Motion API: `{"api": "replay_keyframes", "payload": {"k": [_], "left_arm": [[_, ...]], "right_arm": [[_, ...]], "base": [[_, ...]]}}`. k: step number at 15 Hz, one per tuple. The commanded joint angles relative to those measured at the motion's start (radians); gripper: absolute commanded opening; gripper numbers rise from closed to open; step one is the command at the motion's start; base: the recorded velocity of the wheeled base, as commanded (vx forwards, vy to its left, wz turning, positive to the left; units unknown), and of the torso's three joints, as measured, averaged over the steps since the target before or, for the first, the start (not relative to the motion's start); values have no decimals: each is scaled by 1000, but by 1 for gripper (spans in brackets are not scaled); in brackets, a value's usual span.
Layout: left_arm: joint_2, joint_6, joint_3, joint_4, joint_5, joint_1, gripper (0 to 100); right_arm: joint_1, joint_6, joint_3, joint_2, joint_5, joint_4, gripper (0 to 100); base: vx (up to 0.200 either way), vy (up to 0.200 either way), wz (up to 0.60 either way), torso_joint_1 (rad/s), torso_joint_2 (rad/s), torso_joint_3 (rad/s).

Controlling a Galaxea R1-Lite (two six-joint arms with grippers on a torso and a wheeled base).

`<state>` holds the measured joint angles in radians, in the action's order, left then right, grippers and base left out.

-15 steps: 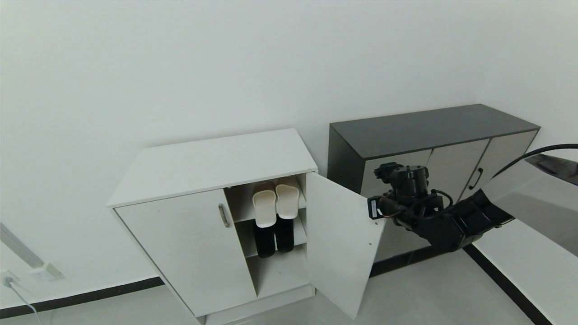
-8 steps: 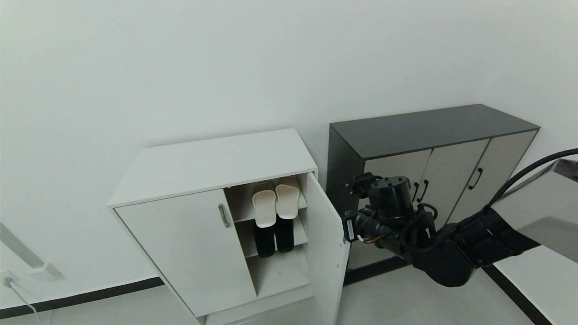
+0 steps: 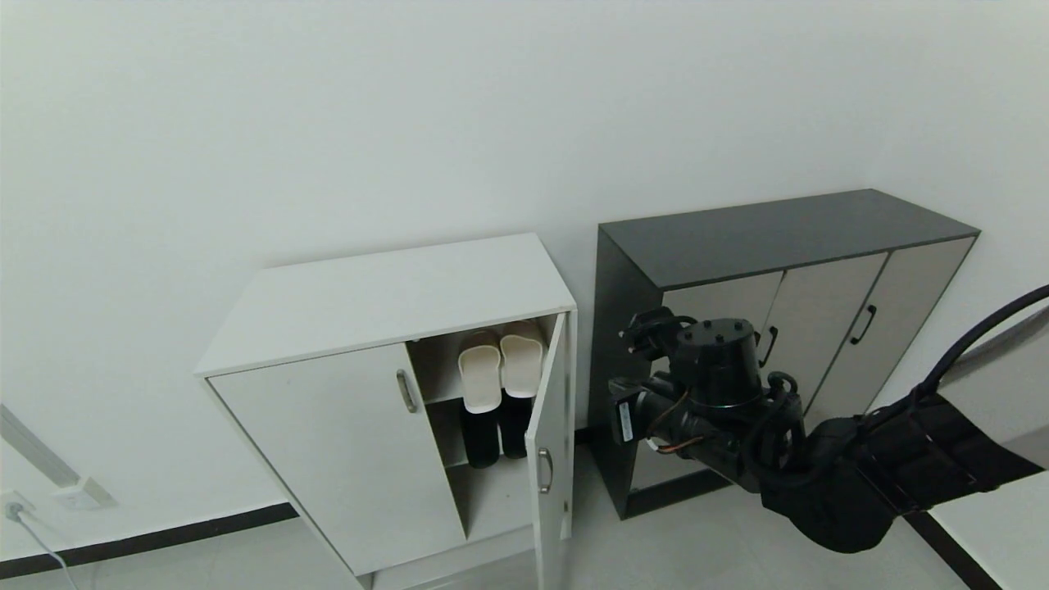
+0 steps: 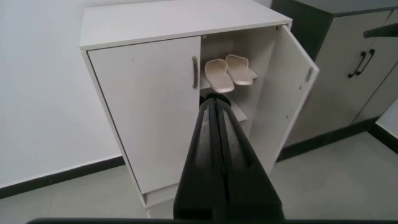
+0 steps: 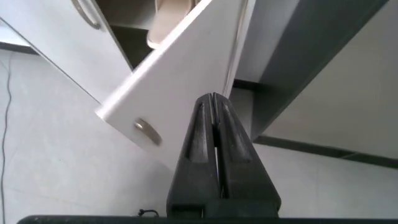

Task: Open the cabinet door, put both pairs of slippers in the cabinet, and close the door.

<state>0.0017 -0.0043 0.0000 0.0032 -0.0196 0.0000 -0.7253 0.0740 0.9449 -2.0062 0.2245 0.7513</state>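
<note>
The white cabinet [image 3: 385,299] has its left door shut and its right door [image 3: 551,426] standing about half open, nearly edge-on in the head view. A cream pair of slippers [image 3: 500,369] lies on the upper shelf and a black pair [image 3: 492,434] stands under it. My right arm's wrist [image 3: 713,385] is just right of that door. In the right wrist view my right gripper [image 5: 213,98] is shut, its tip at the door's outer face [image 5: 180,74], towards the hinge edge. My left gripper [image 4: 214,101] is shut and empty, held back from the cabinet front [image 4: 149,106].
A dark grey cabinet [image 3: 787,238] with pale doors stands right beside the white one, close behind my right arm. A wall socket with a cable [image 3: 12,510] is low at the far left. Bare floor [image 3: 713,549] lies before both cabinets.
The right door has swung from wide open to about half open. My right arm has moved left along with it, staying at its outer face.
</note>
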Motion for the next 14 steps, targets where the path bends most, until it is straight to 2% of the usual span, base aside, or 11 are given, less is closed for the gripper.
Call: {"api": "replay_keyframes", "payload": {"k": [1,9,11,14], "left_arm": [[0,0,0,0,0,0,0],[0,0,0,0,0,0,0],[0,0,0,0,0,0,0],[0,0,0,0,0,0,0]], "right_arm": [[-2,0,-3,7,-1,2,0],[-19,3,-48,17,-91,37,0],[-17,0,-75,9,-126,105,0],[-14,-5,-92,0,-143,123,0]], "base": [[0,0,0,0,0,0],[0,0,600,4,2,4],[0,0,0,0,0,0],[0,0,0,0,0,0]]}}
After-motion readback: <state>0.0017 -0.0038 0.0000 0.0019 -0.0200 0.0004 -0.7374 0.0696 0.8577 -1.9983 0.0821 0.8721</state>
